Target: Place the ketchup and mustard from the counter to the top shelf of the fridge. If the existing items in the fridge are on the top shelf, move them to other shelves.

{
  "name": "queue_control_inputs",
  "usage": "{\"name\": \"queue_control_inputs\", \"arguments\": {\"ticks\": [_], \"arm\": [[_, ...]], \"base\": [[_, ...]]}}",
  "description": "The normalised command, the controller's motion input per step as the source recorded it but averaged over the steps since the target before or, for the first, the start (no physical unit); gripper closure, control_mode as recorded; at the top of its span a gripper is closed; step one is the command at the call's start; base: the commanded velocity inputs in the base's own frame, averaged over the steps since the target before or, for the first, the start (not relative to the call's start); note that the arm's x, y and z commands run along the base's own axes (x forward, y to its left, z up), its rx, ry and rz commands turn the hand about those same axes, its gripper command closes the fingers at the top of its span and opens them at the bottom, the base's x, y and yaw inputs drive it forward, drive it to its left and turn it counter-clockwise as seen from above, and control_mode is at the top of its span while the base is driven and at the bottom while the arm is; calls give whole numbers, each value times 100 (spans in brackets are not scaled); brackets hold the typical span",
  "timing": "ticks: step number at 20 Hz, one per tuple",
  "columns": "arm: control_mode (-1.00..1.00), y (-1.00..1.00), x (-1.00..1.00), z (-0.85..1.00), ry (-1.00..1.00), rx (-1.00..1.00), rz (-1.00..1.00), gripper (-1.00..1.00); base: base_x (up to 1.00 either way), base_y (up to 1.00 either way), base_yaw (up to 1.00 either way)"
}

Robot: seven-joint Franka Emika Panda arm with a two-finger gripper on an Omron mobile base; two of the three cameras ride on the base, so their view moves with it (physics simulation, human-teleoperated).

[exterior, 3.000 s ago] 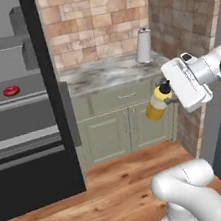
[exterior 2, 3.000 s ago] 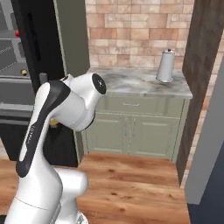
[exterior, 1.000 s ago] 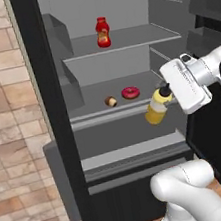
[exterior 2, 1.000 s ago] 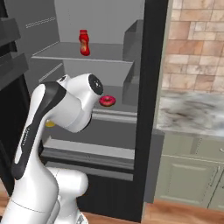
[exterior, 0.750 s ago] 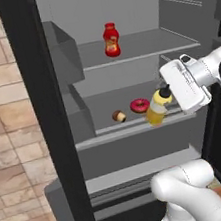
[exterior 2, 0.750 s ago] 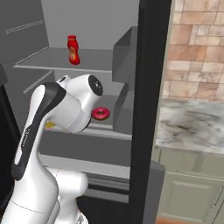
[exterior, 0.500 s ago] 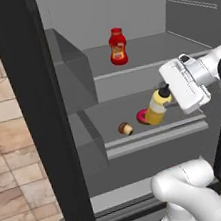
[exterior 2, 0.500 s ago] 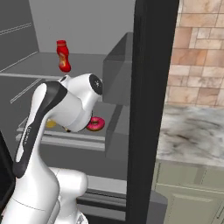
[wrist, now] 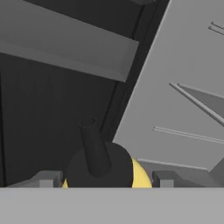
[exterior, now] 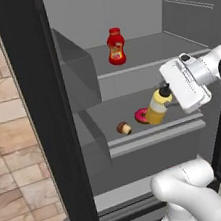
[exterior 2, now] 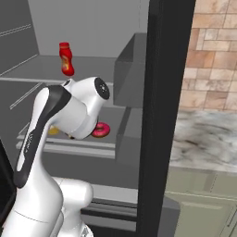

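My pincer (exterior: 168, 104) is clamped on the mustard (exterior: 157, 108), level with the lower shelf (exterior: 157, 134). I should lift above the top shelf (exterior: 146, 66) front edge before reaching in, then set it down beside the ketchup (exterior: 115, 46).

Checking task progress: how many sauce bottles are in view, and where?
2. The ketchup stands on the top shelf; the mustard is held in the gripper, in front of the lower shelf. Others may be hidden.
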Motion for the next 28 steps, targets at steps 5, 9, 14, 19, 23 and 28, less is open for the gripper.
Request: {"name": "queue_control_inputs", "arguments": {"ticks": [5, 9, 14, 19, 23, 28], "arm": [[-100, 16, 0, 1, -2, -2, -10, 100], [-100, 9, -21, 15, -12, -3, -27, 100], [-100, 1, -47, 34, -14, -1, -32, 100], [-100, -9, -67, 67, -7, 0, -32, 100], [-100, -26, -68, 98, 0, 9, -26, 100], [-100, -48, -37, 93, 13, 22, -30, 100]], "base": [[1, 12, -6], [0, 0, 0], [0, 0, 0], [0, 0, 0], [0, 0, 0], [0, 0, 0]]}}
